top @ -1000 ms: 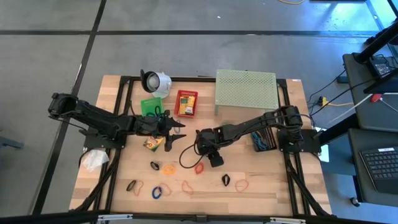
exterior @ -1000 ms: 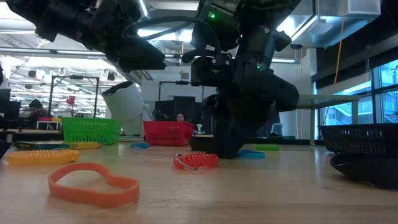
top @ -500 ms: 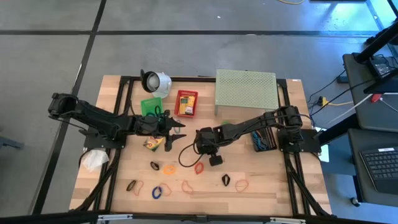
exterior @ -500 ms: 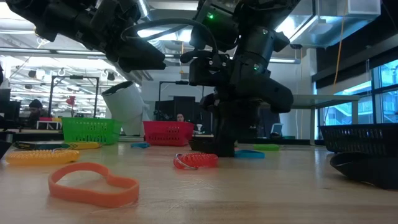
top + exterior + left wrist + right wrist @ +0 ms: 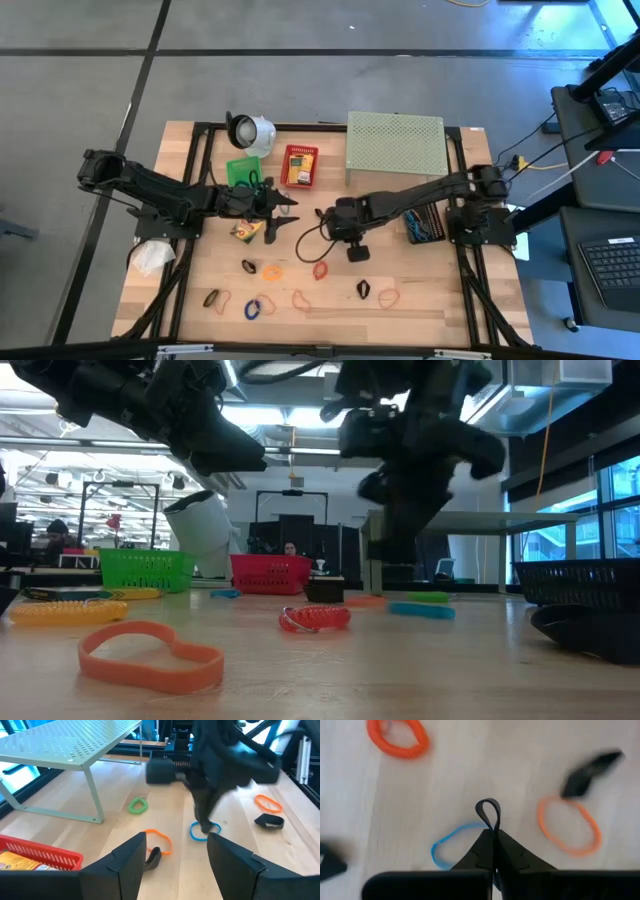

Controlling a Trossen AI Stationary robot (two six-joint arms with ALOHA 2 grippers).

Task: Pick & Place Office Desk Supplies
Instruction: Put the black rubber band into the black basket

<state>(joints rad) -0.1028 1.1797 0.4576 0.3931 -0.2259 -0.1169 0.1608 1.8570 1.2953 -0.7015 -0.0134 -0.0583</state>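
The right gripper (image 5: 492, 836) is closed tight on a thin black band (image 5: 488, 813), whose loop sticks up from between the fingertips; in the low view this gripper (image 5: 392, 555) hangs clear above the table (image 5: 430, 285), in front of the pale green shelf (image 5: 395, 146) and over the middle of the board. Below it on the wood, seen from its wrist, lie a blue loop (image 5: 451, 845), an orange loop (image 5: 568, 827), a thicker orange-red coil (image 5: 398, 737) and a blurred black band (image 5: 590, 772). The left gripper (image 5: 283, 210) waits with its fingers spread apart and nothing between them, well to the shelf's left and forward of the red basket (image 5: 299, 166), which holds a crayon box (image 5: 300, 161). A second crayon box (image 5: 247, 229) lies on the table just beside the left gripper, on the side away from the shelf. A green basket (image 5: 241, 169) stands left of the red one, and a white round object (image 5: 250, 131) stands behind it, level with the shelf's back edge. More loops are scattered along the front of the table, far from the shelf: a red one (image 5: 320, 269), an orange one (image 5: 271, 270), a blue one (image 5: 254, 308), a black one (image 5: 364, 289) and another orange one (image 5: 389, 297). A green coil (image 5: 138, 806) lies near one of the shelf's legs. A dark tray (image 5: 424, 224) sits in front of the shelf's right end.
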